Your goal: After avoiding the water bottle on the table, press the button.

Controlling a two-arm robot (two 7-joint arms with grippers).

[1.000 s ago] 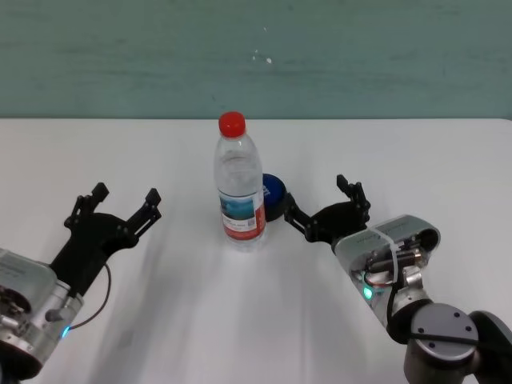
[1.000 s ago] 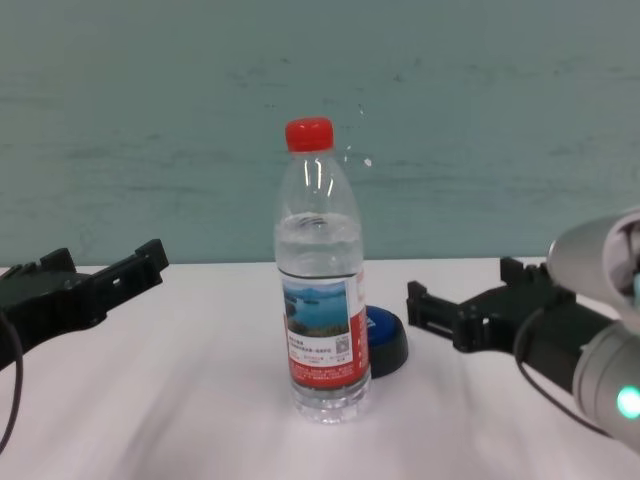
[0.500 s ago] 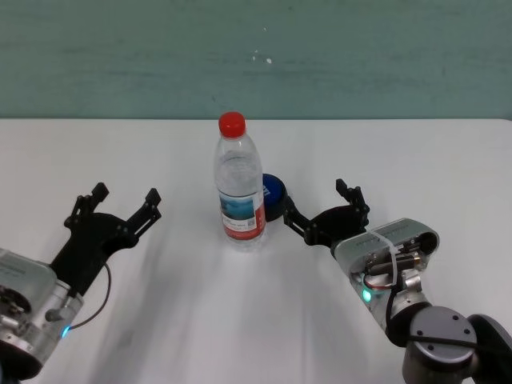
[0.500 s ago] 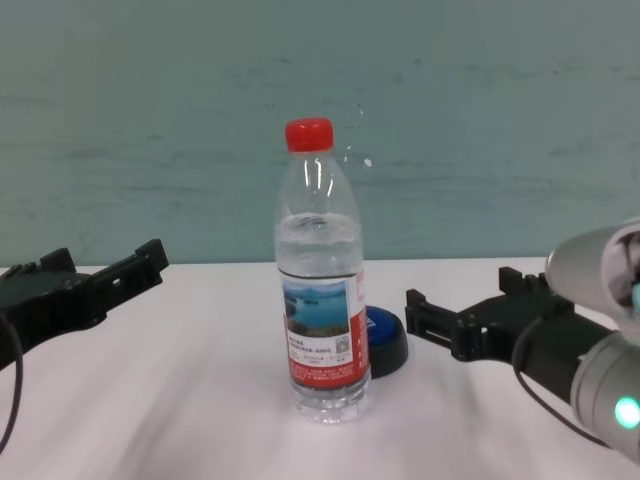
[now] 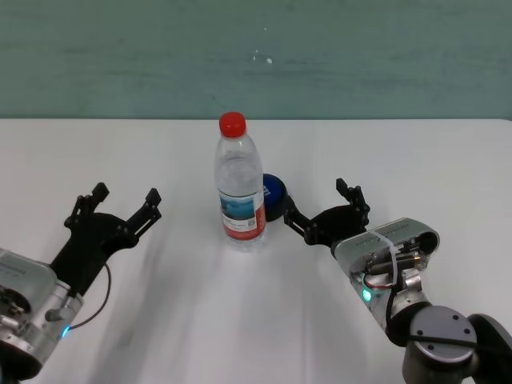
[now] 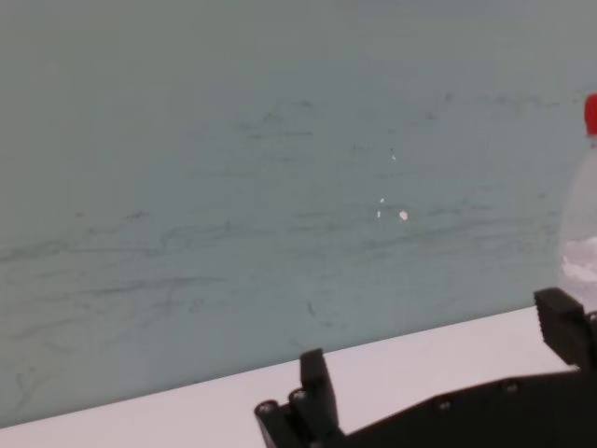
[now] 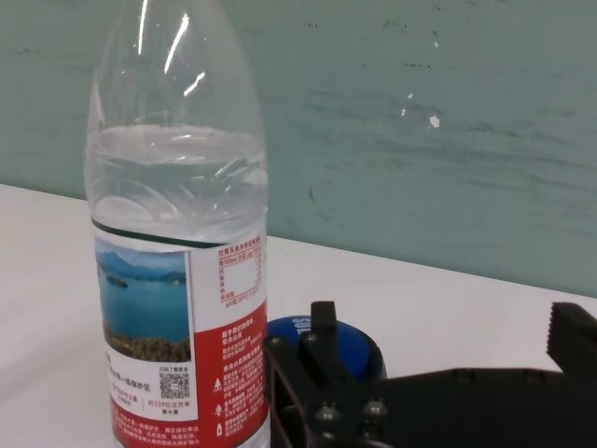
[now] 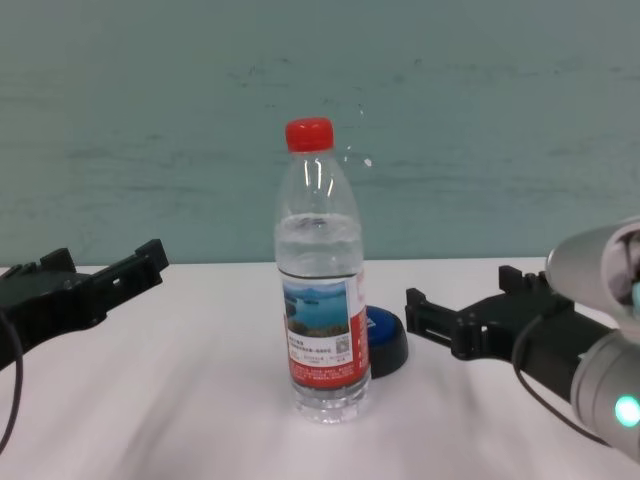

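the right gripper (image 5: pixel 324 210) hovers low over the desk (image 5: pixel 416 160) with its 2 fingers (image 5: pixel 292 214) spread apart and holding nothing. the button (image 5: pixel 273 196) sits just ahead of the inner fingertip, near but not touching it as far as the head view shows. the bottle (image 5: pixel 239 184) stands upright on the far side of the button from those fingers, its base touching or almost touching the button's edge; from the chest view the bottle (image 8: pixel 322 270) hides part of the button (image 8: pixel 384 338).

the main risk, as i judge it, is the inner finger running on past the blue dome and nudging the bottle, which is tall, narrow and only part full, so a sideways push could tip or slide it. spread fingers make the gripper wide, and that raises the chance of a clip. a press that lands on the black rim and not the dome could also shove the button into the bottle's base.

the left gripper (image 5: pixel 112 214) is parked well apart on the bottle's other side, fingers apart and empty, so it poses little risk if it does not move.
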